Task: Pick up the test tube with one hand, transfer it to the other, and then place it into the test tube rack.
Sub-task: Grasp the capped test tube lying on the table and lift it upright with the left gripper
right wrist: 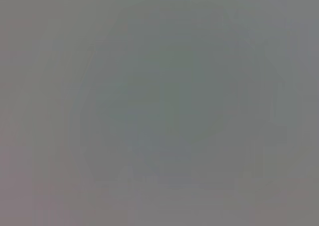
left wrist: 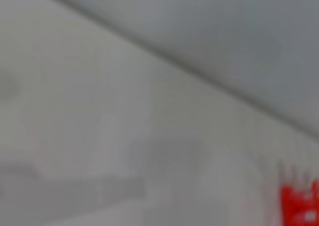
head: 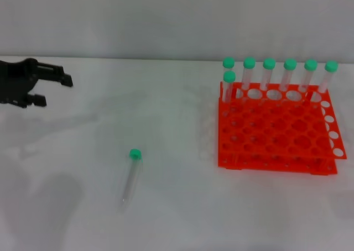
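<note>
- We see the test tube (head: 131,176) lying flat on the white table (head: 177,207), green cap toward the far side, well apart from the test tube rack (head: 276,135).
- Our left gripper (head: 52,88) hovers at the far left, fingers spread, holding nothing.
- 7 capped tubes (head: 269,74) stand in the rack's back rows.
- Our right gripper is out of sight.

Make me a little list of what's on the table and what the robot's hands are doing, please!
loose tube: test tube lying flat on the table, green cap pointing away from the robot
rack: test tube rack on the robot's right side
tubes in rack: seven standing tubes, all green-capped, at the far edge
left gripper: open, far left, holding nothing
right gripper: not in view
</note>
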Controlling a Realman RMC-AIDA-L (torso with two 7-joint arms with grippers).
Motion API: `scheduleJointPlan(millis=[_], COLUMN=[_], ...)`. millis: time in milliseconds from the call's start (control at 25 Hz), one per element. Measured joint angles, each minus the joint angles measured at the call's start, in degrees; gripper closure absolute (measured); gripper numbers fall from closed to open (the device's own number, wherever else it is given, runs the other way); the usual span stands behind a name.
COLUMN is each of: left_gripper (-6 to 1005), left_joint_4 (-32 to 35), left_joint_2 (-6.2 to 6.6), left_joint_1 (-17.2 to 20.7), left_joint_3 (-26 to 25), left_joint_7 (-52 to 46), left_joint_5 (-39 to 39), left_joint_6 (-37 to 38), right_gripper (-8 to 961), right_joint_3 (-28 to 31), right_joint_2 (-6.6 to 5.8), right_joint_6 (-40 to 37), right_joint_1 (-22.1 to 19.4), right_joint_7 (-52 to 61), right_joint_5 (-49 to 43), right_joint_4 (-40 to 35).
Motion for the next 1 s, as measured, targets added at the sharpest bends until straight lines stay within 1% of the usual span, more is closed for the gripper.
scheduleJointPlan(millis=[40,120,200,280,360,520,600,840,1000], left_gripper=[141,141,141,141,142,142,142,151,170], left_joint_4=[2.0,5.4,8.9,12.1,14.3,16.3,18.2,25.2,27.5], left_joint_2=[0.72,1.68,2.1,2.13,1.89,0.5,0.13,0.0,-0.79], left_joint_1=[-1.1,-2.8,-4.8,-6.8,-8.9,-11.7,-12.2,-12.6,-12.8], left_joint_3=[0.0,0.0,0.0,0.0,0.0,-0.1,-0.1,-0.1,-0.1], left_joint_7=[-1.3,-3.2,-4.9,-6.2,-7.3,-8.6,-9.7,-13.1,-14.5], left_joint_5=[3.3,8.4,13.2,18.2,22.9,25.9,27.6,30.0,33.1], left_joint_6=[-0.1,-0.2,-0.3,-0.5,-1.0,-1.2,-1.4,-3.7,-5.1], right_gripper=[283,283,283,283,283,283,283,284,284], right_joint_3=[0.0,0.0,0.1,0.1,0.1,0.1,0.1,0.2,0.2], right_joint_2=[-0.06,-0.17,-0.23,-0.3,-0.34,0.09,0.36,1.04,1.47], right_joint_6=[0.1,0.2,0.4,0.5,0.6,0.7,0.6,0.5,0.4], right_joint_1=[0.0,0.0,-0.1,-0.2,-0.2,-0.5,-0.8,-1.5,-1.7], right_joint_7=[-0.1,-0.3,-0.4,-0.5,-0.7,-1.9,-2.3,-2.5,-2.7], right_joint_5=[-0.1,-0.2,-0.1,0.1,0.1,0.1,0.1,0.2,0.2], right_joint_4=[0.0,0.0,-0.1,-0.1,-0.1,-0.1,-0.1,-0.1,-0.1])
